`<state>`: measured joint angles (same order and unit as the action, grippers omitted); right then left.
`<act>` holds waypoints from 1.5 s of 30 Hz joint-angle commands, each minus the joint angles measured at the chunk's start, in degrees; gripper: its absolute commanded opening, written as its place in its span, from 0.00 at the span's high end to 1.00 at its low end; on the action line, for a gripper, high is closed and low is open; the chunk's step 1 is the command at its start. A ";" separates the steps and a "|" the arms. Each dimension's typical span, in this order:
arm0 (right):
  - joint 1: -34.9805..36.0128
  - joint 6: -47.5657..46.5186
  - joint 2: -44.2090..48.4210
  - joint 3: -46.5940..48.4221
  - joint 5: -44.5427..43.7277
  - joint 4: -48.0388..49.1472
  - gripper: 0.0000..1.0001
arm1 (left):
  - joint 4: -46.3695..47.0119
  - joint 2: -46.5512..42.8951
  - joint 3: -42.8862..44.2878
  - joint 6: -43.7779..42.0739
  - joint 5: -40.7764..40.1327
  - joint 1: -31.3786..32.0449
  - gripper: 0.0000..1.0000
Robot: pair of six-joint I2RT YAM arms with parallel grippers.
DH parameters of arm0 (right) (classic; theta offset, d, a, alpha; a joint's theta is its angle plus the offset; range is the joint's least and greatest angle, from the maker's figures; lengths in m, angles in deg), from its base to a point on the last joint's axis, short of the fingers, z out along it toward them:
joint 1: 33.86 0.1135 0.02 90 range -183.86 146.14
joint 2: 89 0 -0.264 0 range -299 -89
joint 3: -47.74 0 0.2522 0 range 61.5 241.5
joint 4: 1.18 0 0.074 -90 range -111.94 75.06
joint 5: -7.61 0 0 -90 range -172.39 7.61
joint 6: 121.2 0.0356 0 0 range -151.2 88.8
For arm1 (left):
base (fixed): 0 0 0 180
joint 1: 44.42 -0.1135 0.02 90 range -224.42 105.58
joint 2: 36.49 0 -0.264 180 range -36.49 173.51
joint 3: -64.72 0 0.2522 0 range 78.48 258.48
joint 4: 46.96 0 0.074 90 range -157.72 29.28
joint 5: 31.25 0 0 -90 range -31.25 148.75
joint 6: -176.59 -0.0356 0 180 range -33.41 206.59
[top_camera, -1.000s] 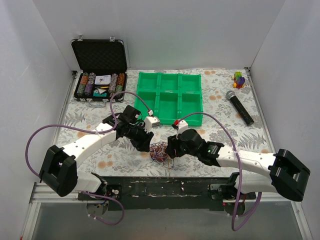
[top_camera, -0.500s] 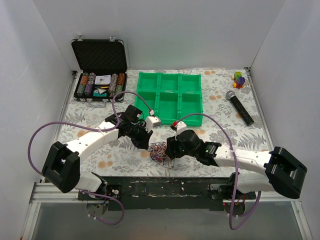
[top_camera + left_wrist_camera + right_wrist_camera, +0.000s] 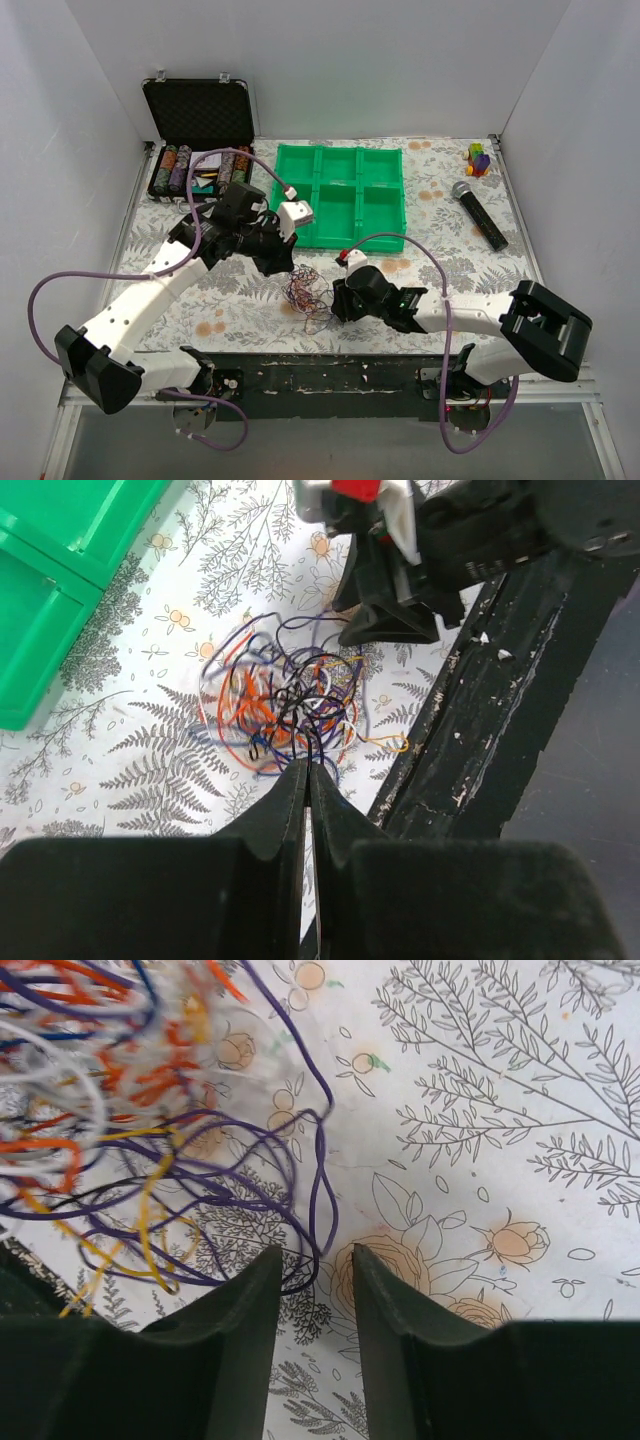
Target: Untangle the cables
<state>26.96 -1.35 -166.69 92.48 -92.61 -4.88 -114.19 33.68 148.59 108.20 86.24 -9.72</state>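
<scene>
The cables (image 3: 308,294) form a loose tangle of orange, red, purple, blue and dark wire loops on the floral cloth near the front edge. My left gripper (image 3: 284,271) is just behind and left of the tangle. In the left wrist view the left gripper (image 3: 308,767) is shut on dark strands of the cables (image 3: 290,700). My right gripper (image 3: 337,303) sits low at the tangle's right side. In the right wrist view the right gripper (image 3: 317,1255) is open, with a purple loop (image 3: 320,1190) of the cables (image 3: 120,1080) reaching between its tips.
A green compartment tray (image 3: 342,148) stands behind the tangle, also in the left wrist view (image 3: 60,600). An open poker-chip case (image 3: 198,170) is at the back left. A microphone (image 3: 480,214) and a small coloured toy (image 3: 479,159) are at the back right. The black table edge (image 3: 330,372) is close in front.
My left arm has moved up and slightly back, drawing the tangle out that way. My right arm has moved lower beside the tangle.
</scene>
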 commanded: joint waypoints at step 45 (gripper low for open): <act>6.51 -8.93 -9.14 12.08 -3.23 26.94 0.49 | -4.35 -2.50 6.26 3.71 0.46 0.28 1.00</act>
<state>33.01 -11.36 -173.12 101.72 -94.60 17.09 -117.25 31.48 151.32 111.50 84.99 -9.72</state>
